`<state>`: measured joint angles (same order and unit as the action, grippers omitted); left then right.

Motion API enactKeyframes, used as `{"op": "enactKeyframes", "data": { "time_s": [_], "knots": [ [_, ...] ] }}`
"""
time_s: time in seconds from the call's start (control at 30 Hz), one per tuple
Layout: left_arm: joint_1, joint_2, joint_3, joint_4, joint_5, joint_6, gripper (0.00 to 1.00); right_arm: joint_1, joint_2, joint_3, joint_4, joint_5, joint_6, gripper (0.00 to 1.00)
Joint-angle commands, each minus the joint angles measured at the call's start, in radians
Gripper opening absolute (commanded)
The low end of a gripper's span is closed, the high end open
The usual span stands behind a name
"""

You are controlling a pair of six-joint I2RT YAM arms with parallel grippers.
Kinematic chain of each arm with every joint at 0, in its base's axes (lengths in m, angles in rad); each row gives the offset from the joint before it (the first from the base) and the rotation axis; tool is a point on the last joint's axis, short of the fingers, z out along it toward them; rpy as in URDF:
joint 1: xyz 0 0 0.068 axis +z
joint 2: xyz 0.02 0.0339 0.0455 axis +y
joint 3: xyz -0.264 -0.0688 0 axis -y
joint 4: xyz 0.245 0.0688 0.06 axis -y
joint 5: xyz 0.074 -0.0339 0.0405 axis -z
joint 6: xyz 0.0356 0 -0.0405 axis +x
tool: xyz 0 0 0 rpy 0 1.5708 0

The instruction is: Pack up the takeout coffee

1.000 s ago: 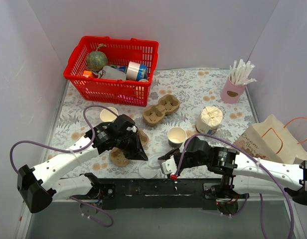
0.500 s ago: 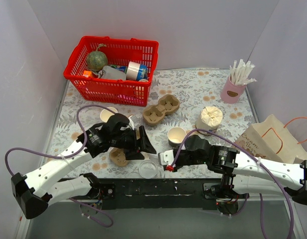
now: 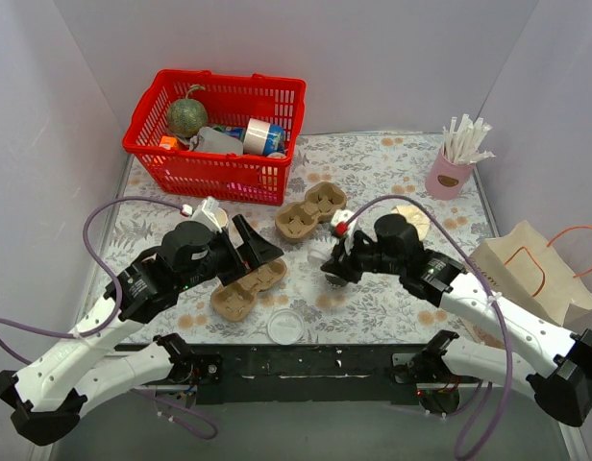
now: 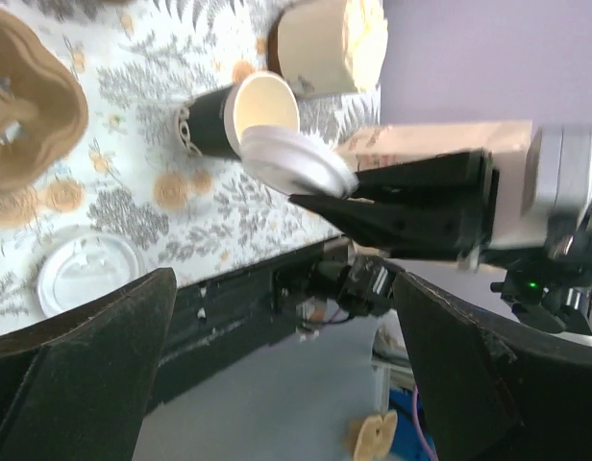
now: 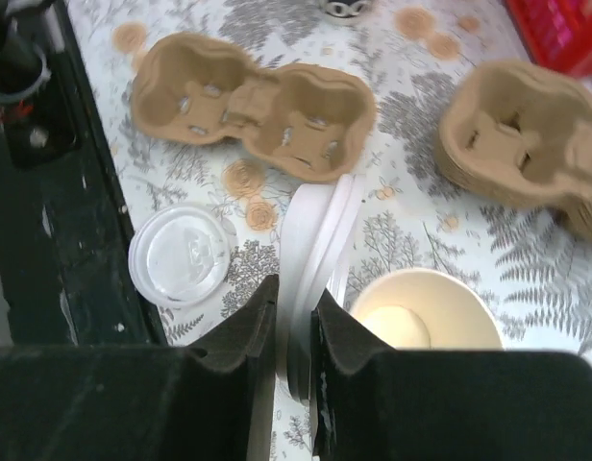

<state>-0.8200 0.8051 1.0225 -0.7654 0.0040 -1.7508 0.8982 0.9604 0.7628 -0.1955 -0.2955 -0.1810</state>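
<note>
The takeout coffee (image 4: 219, 123) is a paper cup with a dark lower band, standing lidless on the flowered table. Its cream mouth (image 5: 426, 312) shows just right of my right gripper (image 5: 294, 298). That gripper is shut on the white plastic lid (image 5: 320, 240), which it holds on edge, tilted, well above the cup. From above, the right gripper (image 3: 334, 269) covers most of the cup. My left gripper (image 3: 262, 248) is wide open and holds nothing, a hand's width left of the cup. Its dark fingers (image 4: 75, 355) frame the left wrist view.
A clear flat lid (image 3: 286, 327) lies near the front edge. Two cardboard cup carriers (image 3: 310, 211) (image 3: 248, 288) sit mid-table. A plain cup (image 3: 211, 216), a white tub (image 3: 411, 219), a red basket (image 3: 219, 134), a pink straw holder (image 3: 450, 173) and a paper bag (image 3: 527, 269) stand around.
My right gripper closed on the white lid near the front edge and carried it up to the cup. My left gripper opened fully and rose toward the back of the table.
</note>
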Motion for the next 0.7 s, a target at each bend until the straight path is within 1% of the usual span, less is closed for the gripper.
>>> {"op": "enactKeyframes", "data": {
  "time_s": [0.0, 0.03, 0.07, 0.13, 0.17, 0.33, 0.43, 0.5, 0.53, 0.57, 0.67],
  "knots": [
    [-0.001, -0.032, -0.067, 0.138, -0.145, 0.028, 0.98, -0.204, 0.012, 0.063, 0.073, -0.22, 0.345, 0.12],
    [-0.001, -0.033, -0.084, 0.168, -0.147, 0.037, 0.98, -0.279, 0.021, 0.059, 0.082, -0.291, 0.447, 0.13],
    [-0.001, -0.034, -0.113, 0.231, -0.147, 0.046, 0.98, -0.31, 0.024, 0.056, 0.084, -0.312, 0.49, 0.12],
    [-0.001, -0.009, -0.142, 0.291, -0.127, 0.065, 0.98, -0.382, 0.028, 0.032, 0.094, -0.349, 0.576, 0.13],
    [-0.001, 0.006, -0.159, 0.335, -0.115, 0.074, 0.98, -0.399, 0.028, 0.017, 0.103, -0.359, 0.59, 0.13],
    [-0.001, 0.169, -0.148, 0.373, -0.073, 0.097, 0.98, -0.499, 0.014, -0.084, 0.214, -0.387, 0.724, 0.17],
    [-0.001, 0.239, -0.17, 0.435, -0.039, 0.08, 0.98, -0.531, 0.012, -0.117, 0.263, -0.402, 0.791, 0.18],
    [-0.001, 0.284, -0.196, 0.527, -0.006, 0.064, 0.98, -0.541, 0.012, -0.141, 0.275, -0.403, 0.81, 0.2],
    [-0.001, 0.298, -0.199, 0.54, -0.006, 0.057, 0.98, -0.542, 0.012, -0.146, 0.274, -0.395, 0.81, 0.21],
    [-0.001, 0.313, -0.2, 0.552, 0.034, 0.05, 0.98, -0.542, 0.012, -0.148, 0.266, -0.384, 0.807, 0.22],
    [-0.001, 0.365, -0.214, 0.612, 0.066, 0.039, 0.98, -0.545, 0.017, -0.157, 0.251, -0.35, 0.801, 0.23]
  ]
}}
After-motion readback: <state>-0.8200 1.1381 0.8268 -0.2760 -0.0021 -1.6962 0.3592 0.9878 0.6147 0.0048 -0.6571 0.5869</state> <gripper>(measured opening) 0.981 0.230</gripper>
